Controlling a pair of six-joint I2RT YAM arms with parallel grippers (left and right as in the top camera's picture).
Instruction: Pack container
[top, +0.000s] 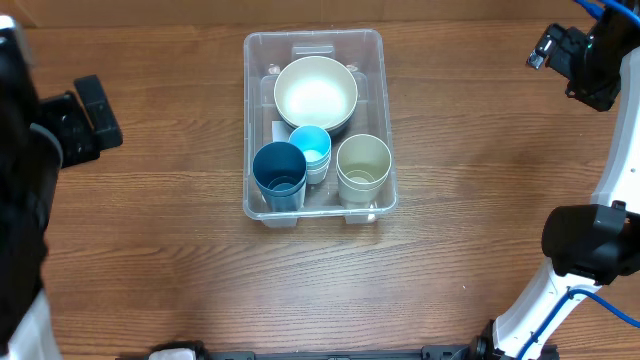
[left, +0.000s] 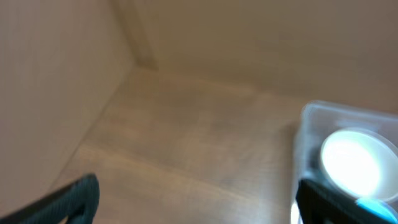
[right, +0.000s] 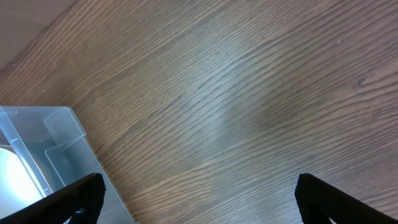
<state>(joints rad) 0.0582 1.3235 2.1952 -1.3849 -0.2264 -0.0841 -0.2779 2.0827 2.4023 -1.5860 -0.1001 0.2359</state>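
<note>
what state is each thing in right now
container: lidless, flat on the table, holding a bowl and three cups
cream bowl: upright, empty, at the container's far end
dark blue cup: upright, empty, near-left corner
light blue cup: upright, between the other two cups
beige cup: upright, empty, near-right corner
left gripper: open, holding nothing
right gripper: open, holding nothing
</note>
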